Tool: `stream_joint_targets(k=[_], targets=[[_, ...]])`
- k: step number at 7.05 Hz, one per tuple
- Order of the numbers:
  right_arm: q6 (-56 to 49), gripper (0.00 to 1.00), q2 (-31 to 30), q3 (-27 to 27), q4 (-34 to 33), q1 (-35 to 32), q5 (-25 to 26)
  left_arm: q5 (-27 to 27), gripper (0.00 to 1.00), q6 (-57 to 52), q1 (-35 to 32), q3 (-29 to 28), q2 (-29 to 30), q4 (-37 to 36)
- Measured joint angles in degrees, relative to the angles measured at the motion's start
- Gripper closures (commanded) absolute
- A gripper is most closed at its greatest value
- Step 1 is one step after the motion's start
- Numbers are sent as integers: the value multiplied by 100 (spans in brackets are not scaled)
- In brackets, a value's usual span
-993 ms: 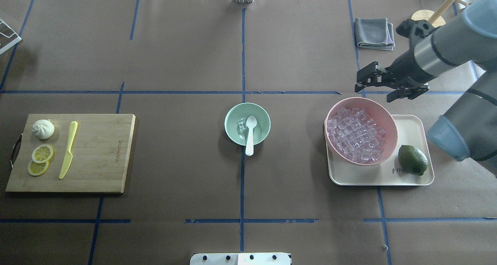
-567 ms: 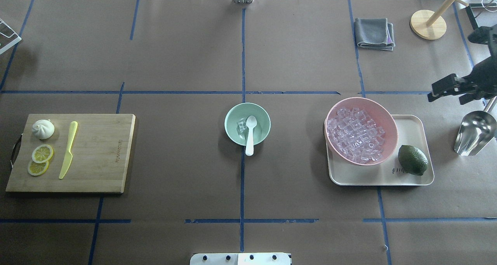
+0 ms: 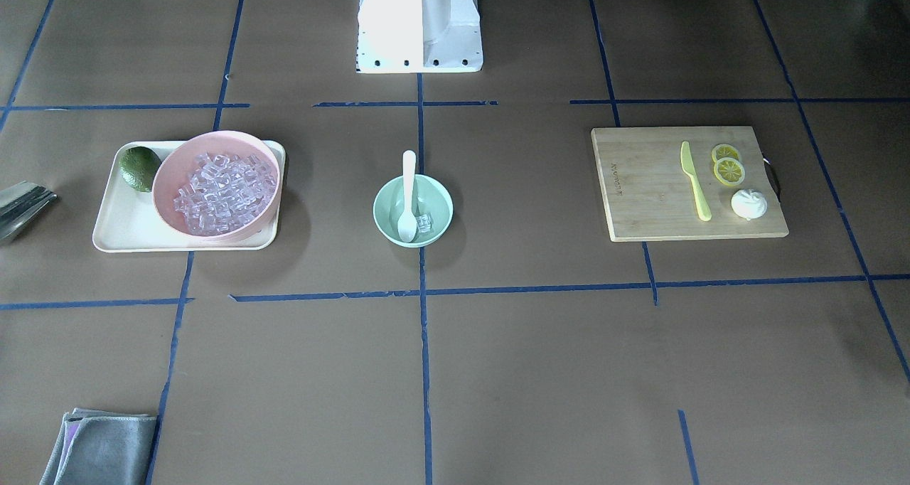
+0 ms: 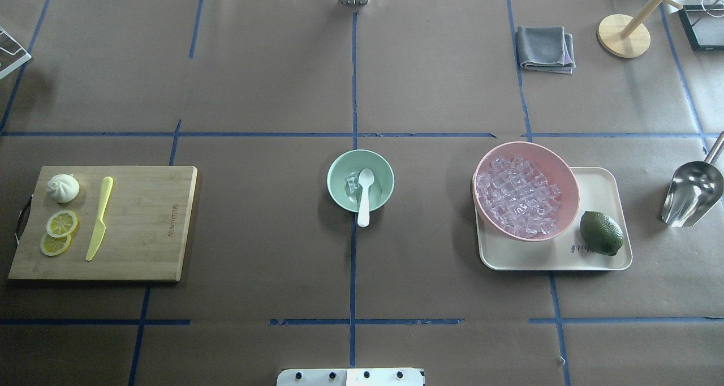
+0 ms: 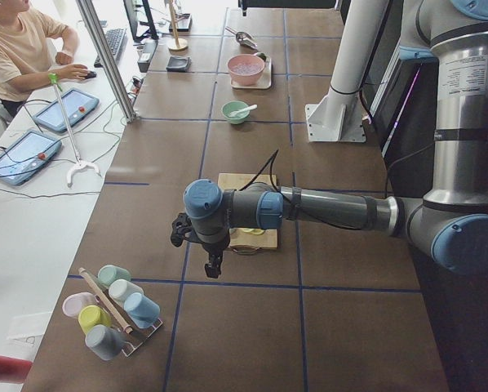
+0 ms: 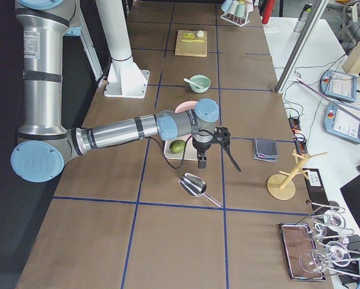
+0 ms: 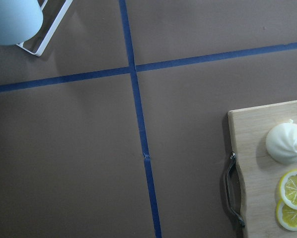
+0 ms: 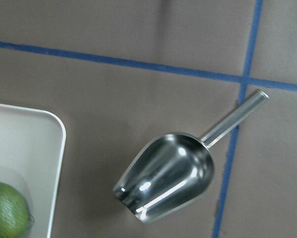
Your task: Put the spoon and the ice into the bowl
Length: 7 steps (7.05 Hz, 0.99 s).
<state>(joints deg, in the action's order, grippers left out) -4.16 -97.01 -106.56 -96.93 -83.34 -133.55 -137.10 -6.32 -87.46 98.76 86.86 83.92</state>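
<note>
- Small round mint-green bowl (image 4: 339, 174) sits at the table's centre, on the blue tape line.
- Small white plastic spoon (image 4: 365, 196) lies with its scoop inside the bowl. Its handle leans on the rim and overhangs toward the robot's base.
- One small clear ice cube (image 4: 352, 183) lies on the bowl floor, just beside the spoon's scoop. By the look of it, both items are in and the task reads as done.
- Left gripper (image 5: 211, 263) hangs well off by the table's left end. It shows only in the side view, with its jaws open.
- Right gripper (image 6: 216, 158) hangs above the shiny steel scoop (image 4: 691, 192). It too shows only from the side, with its jaws open.
- Risk: the spoon is only propped. Any nudge to the overhanging handle would likely lever it out and could flick the cube with it.
- Risk: the bowl looks light. A pass across centre could slide or tip it.
- Risk: if the right arm drops, it could strike the steel scoop, or knock the cream rectangular tray (image 4: 599, 188) and spill cubes from the larger pink bowl (image 4: 572, 196).
</note>
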Motion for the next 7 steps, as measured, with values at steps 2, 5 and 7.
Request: stream_joint_targets(k=[2, 5, 7], targets=[[-1099, 1, -128, 391, -235, -592, -29, -7, 0, 37, -1, 23, 50, -177], [-1309, 1, -130, 559, -237, -796, -136, -18, 0, 143, -7, 162, -36, -175], [-1283, 0, -116, 526, -253, -786, -92, -11, 0, 154, -7, 270, -50, -209]])
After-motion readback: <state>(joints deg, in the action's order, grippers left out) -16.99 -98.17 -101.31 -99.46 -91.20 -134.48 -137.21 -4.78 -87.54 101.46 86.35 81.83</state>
